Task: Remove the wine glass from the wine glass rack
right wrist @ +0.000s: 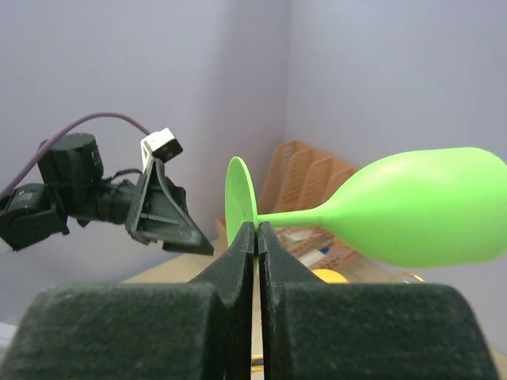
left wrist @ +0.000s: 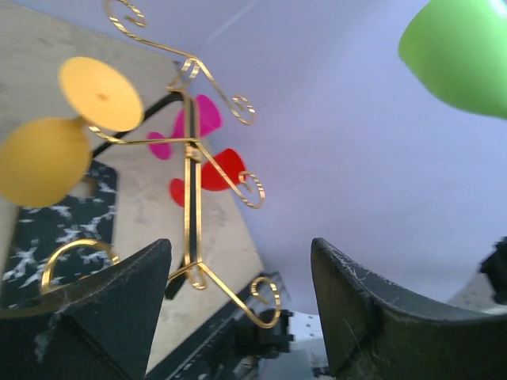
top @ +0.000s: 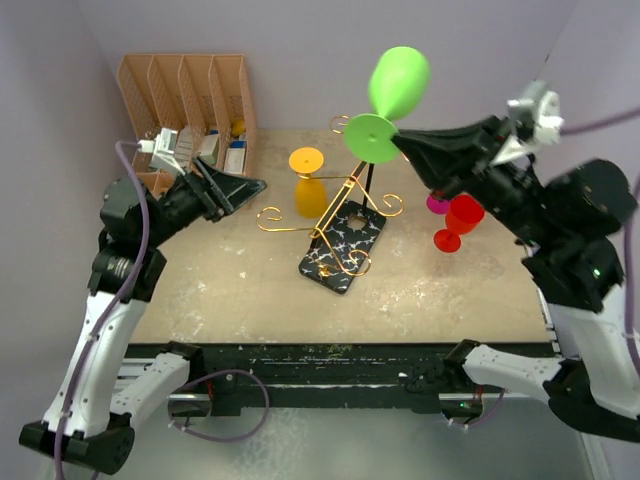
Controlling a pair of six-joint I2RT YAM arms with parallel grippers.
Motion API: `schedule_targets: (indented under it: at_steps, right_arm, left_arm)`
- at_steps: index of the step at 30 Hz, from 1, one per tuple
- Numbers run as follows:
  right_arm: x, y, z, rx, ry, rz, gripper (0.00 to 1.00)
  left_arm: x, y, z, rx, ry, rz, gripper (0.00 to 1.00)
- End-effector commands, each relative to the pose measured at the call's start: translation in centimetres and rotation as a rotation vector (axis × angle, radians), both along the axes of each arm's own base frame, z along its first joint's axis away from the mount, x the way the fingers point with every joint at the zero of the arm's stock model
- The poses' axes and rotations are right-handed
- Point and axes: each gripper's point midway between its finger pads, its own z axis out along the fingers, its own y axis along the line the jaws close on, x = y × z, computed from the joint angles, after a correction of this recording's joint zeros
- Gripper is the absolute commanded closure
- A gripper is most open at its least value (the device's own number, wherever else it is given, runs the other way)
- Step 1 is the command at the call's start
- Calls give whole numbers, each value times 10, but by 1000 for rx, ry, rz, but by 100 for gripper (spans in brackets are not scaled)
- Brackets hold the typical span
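Right wrist crops the green wine glass (right wrist: 420, 210); right jaws clamp its stem, left jaws apart.

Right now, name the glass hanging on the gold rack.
The yellow wine glass, upside down on the rack. The right gripper holds the green glass; the red glass and pink glass sit on the table.

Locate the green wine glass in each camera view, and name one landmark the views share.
Top external: green wine glass, upper centre, above the wine glass rack.
Left wrist: top right corner.
Right wrist: centre right, stem pinched in the right gripper.
Shared landmark: the open left gripper, in all three.
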Motion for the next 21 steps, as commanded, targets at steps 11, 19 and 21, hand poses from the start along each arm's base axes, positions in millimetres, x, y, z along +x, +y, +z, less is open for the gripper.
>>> schedule_targets:
  at_steps: [11, 19, 21]
  right_arm:
    - [21, -44, -73, -245, -146, -387, 100]
    - [17, 5, -94, -472, -305, -517, 100]
    - [14, 17, -94, -491, -349, -529, 100]
  left_arm:
    - [-23, -53, 66, -501, 267, -515, 26]
    - [-17, -56, 48, -513, 373, -511, 26]
    - [-17, -56, 47, -520, 384, -511, 26]
